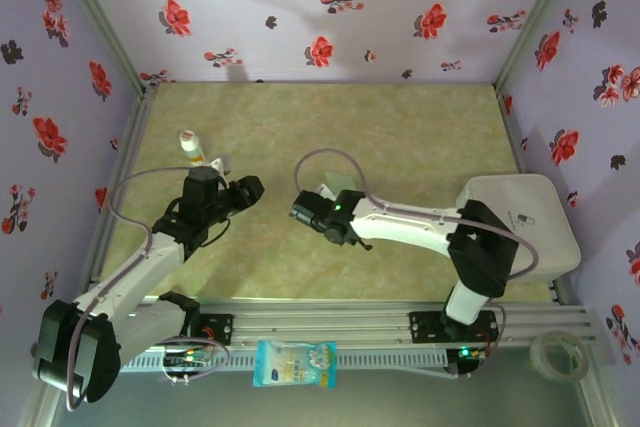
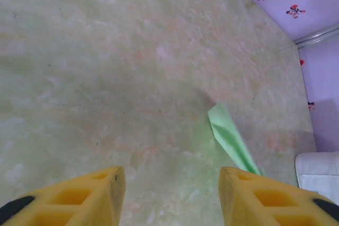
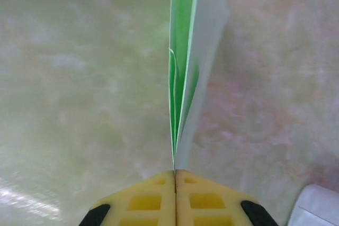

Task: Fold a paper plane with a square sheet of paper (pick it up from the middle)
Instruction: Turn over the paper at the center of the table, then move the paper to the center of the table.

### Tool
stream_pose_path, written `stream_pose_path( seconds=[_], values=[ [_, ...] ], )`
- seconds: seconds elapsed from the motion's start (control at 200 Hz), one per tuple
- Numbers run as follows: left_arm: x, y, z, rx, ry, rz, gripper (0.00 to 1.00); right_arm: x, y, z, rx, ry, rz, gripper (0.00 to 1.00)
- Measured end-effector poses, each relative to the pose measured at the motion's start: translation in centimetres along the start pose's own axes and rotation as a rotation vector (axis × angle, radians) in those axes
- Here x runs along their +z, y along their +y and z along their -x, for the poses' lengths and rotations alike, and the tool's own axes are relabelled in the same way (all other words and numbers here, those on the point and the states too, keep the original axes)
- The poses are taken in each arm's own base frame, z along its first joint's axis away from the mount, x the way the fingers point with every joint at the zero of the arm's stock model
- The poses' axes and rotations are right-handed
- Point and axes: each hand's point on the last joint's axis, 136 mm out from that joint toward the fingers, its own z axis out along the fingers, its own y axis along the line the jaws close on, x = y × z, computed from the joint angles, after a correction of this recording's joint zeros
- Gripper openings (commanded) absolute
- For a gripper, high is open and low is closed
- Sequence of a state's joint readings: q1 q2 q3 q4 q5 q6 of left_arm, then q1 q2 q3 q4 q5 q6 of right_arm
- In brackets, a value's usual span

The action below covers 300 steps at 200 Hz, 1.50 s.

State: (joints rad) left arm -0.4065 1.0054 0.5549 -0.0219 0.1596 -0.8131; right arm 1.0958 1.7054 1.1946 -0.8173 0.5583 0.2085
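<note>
The sheet of paper (image 3: 185, 78) is pale mint green and folded into a slim, layered dart shape. My right gripper (image 3: 175, 172) is shut on its near edge, and the layers rise edge-on from between the yellow fingertips, above the tabletop. In the top view the paper (image 1: 346, 182) shows just beyond my right gripper (image 1: 335, 197), near the table's middle. My left gripper (image 1: 250, 190) stands a short way to its left, apart from it. The left gripper (image 2: 172, 194) is open with nothing between its yellow fingers (image 2: 100, 194). The paper's pointed end (image 2: 229, 133) lies ahead to its right.
A small white bottle (image 1: 189, 144) stands at the back left, near the left arm. A white box (image 1: 520, 222) sits at the right edge. A white-and-blue packet (image 1: 295, 363) and a tape roll (image 1: 558, 355) lie beyond the front rail. Flowered walls enclose three sides.
</note>
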Motion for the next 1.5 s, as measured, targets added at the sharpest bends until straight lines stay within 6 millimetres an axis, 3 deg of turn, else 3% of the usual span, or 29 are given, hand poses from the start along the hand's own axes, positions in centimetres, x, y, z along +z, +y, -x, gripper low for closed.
stream_pose_path(
  seconds=[0.115,0.4,0.475,0.545,0.665,0.78,1.065,1.5],
  values=[
    [-0.1,0.1,0.0,-0.014,-0.002,0.002,0.5,0.2,2.4,-0.5,-0.022,0.029,0.09,0.18],
    [-0.1,0.5,-0.3,-0.026,0.011,0.015,0.51,-0.9,5.6,0.5,0.065,-0.003,0.339,0.37],
    [0.0,0.4,-0.5,-0.025,0.022,0.005,0.51,-1.5,5.1,0.5,0.17,-0.032,0.442,0.37],
    [0.1,0.2,-0.9,-0.027,0.047,-0.007,0.51,-2.1,2.9,0.6,0.333,-0.081,0.536,0.4],
    [1.0,0.0,-1.9,-0.037,0.113,-0.018,0.48,-1.6,-1.1,0.6,0.635,-0.167,0.646,0.28],
    [1.8,0.1,-2.9,-0.052,0.175,-0.026,0.45,0.5,-2.0,0.2,0.837,-0.145,0.747,0.15],
    [3.0,0.1,-4.6,-0.09,0.254,-0.027,0.43,4.0,2.3,0.5,0.952,0.038,0.954,0.13],
    [3.7,-1.6,-5.4,-0.096,0.296,-0.093,0.42,6.1,5.4,0.7,0.963,0.142,0.996,0.11]
  ],
)
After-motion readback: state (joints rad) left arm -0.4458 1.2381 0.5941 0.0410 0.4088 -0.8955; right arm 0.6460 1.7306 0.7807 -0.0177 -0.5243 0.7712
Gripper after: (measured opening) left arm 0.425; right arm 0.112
